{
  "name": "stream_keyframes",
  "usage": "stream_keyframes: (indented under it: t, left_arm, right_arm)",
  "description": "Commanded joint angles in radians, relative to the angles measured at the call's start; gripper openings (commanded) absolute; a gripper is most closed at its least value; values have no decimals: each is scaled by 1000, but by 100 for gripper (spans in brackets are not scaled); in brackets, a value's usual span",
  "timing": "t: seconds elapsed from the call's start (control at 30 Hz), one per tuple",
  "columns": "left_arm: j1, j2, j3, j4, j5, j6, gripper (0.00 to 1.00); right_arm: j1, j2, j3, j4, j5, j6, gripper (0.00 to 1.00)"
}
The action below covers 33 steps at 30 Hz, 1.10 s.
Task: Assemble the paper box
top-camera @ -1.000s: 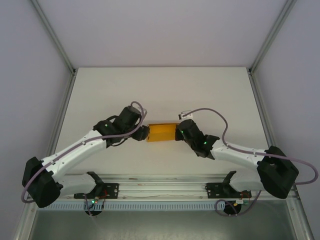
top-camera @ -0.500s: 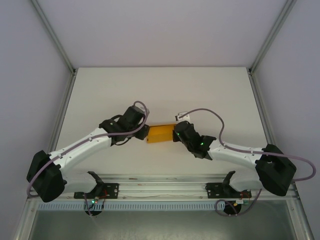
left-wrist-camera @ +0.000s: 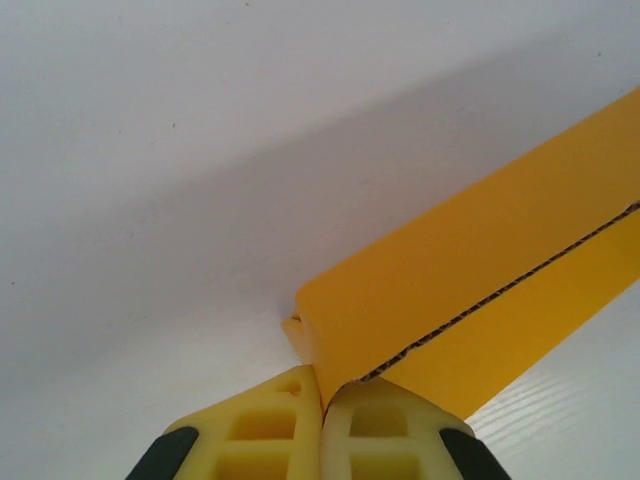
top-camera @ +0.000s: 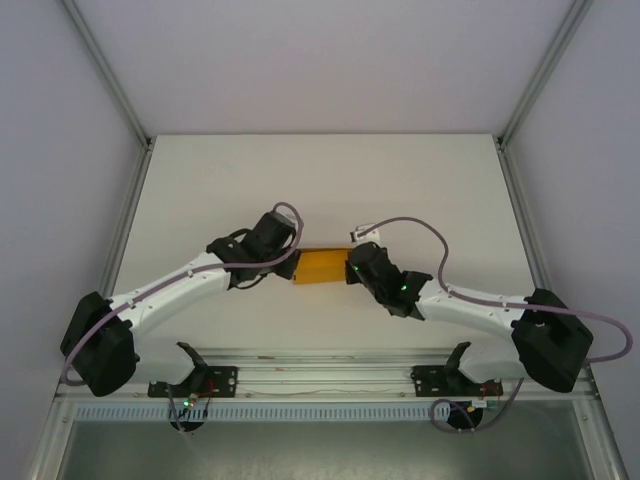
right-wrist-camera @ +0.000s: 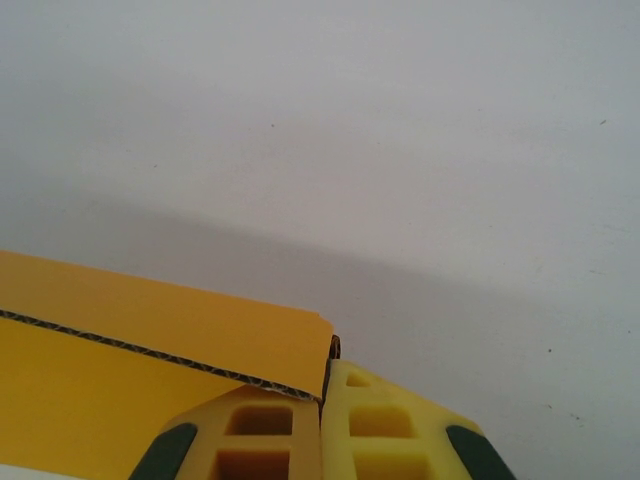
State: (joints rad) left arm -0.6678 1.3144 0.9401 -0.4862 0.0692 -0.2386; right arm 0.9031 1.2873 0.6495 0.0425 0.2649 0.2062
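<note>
The orange paper box [top-camera: 321, 266] lies at the middle of the white table, a low rectangular shape held between both arms. My left gripper [top-camera: 293, 268] is shut on its left end; in the left wrist view the yellow fingertips [left-wrist-camera: 270, 425] pinch a corner of the card [left-wrist-camera: 470, 270], whose corrugated edge runs up to the right. My right gripper [top-camera: 351, 266] is shut on the right end. The right wrist view has the card wall [right-wrist-camera: 150, 320] clamped between the yellow fingertips [right-wrist-camera: 385, 420].
The white table [top-camera: 320, 180] stretches far beyond the box, bounded by metal frame rails [top-camera: 120, 230] on both sides. A rail with the arm mounts [top-camera: 320, 378] runs along the near edge.
The left gripper has closed from open onto the box's left end, and the left arm has shifted slightly right. The right arm moved left a little, still shut on the box.
</note>
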Motion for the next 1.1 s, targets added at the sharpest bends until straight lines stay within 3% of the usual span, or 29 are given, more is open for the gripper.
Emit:
stream_keyframes:
  t: [0.0, 0.23, 0.37, 0.47, 0.6, 0.93, 1.07]
  left_arm:
    - [-4, 13, 63, -47, -6, -32, 2]
    - [-3, 61, 152, -219, 25, -160, 0]
    - [-3, 83, 178, -242, 135, -211, 0]
    - [0, 91, 205, -269, 146, -256, 0]
    - [20, 95, 213, -253, 239, -300, 0]
    - [55, 106, 170, -174, 262, -413, 0]
    - [69, 108, 182, -173, 356, -418, 0]
  right_arm:
    - [25, 22, 8, -127, 46, 2, 0]
    - [105, 86, 38, -179, 173, -26, 0]
    - [158, 141, 70, -209, 261, -36, 0]
    - [174, 161, 76, -207, 258, -21, 0]
    - [186, 145, 50, -161, 247, 2, 0]
    - [198, 127, 21, -134, 234, 22, 0]
    - [206, 139, 29, -146, 232, 15, 0]
